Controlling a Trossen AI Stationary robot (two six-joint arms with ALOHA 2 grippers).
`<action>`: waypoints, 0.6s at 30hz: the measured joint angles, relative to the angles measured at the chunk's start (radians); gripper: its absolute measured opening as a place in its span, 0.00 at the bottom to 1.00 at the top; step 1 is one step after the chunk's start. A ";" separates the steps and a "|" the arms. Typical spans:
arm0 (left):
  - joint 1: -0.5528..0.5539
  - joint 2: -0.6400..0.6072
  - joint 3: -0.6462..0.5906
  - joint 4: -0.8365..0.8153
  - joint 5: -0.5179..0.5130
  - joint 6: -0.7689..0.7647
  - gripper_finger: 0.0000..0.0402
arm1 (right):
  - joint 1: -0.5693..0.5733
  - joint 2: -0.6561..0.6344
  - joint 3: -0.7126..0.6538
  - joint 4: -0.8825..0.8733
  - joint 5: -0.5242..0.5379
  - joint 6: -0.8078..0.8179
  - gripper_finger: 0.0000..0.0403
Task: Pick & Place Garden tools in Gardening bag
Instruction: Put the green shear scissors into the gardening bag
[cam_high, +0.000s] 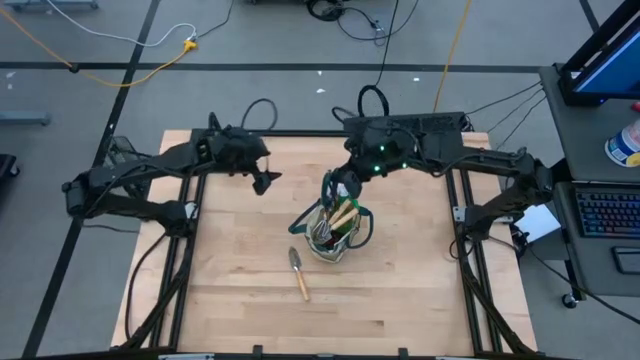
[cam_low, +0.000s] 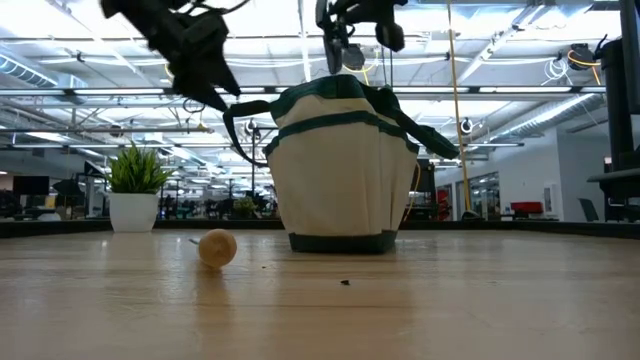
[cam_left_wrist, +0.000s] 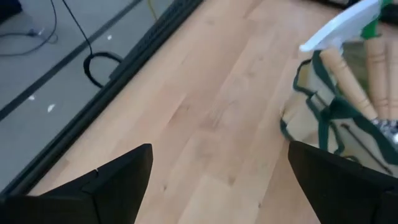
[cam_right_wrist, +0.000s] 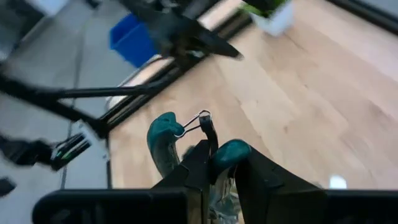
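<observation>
Gardening bag (cam_high: 335, 238) standing upright just right of centre in the high view, mouth open upward, already stuffed with wooden-handled tools (cam_high: 345, 215) whose grips poke out at the rim. Handles up and heads down, probably because the bag is narrow and lets long tools only stand on end. White-and-green spray bottle (cam_left_wrist: 348, 22) leaning at the bag's upper edge in the left wrist view, beside two pale handles. One trowel (cam_high: 298, 270) not yet packed, lying flat on the table (cam_high: 400, 300) just below and left of the bag; its rounded handle end (cam_low: 217, 247) showing left of the bag in the low view.

Pruning shears (cam_right_wrist: 193, 140) with teal grips pinched in the right gripper (cam_right_wrist: 214, 171), fingers closed on them near the wire catch, grips pointing away from the wrist. Held that way presumably to drop blade-first into the bag. Right gripper (cam_high: 340, 190) poised directly above the bag's upper edge in the high view, arm reaching in from the upper right, wrist tilted moderately down.

Left gripper (cam_high: 264, 180) parked upper left of the bag, well apart from it, fingers (cam_left_wrist: 118, 180) spread wide and holding nothing, tilted down toward bare wood. Likely waiting its turn for the trowel.

Small potted plant (cam_low: 135, 190) at the far left in the low view, clear of the work.
</observation>
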 joint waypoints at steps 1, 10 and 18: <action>0.000 -0.029 -0.024 0.016 0.002 -0.007 0.95 | 0.012 0.000 0.000 -0.011 0.036 0.033 0.10; -0.027 -0.280 -0.182 0.046 0.034 -0.030 0.93 | 0.142 0.001 0.000 -0.162 0.388 0.299 0.10; -0.065 -0.337 -0.200 0.048 0.032 -0.021 0.95 | 0.232 0.001 -0.033 -0.174 0.588 0.482 0.10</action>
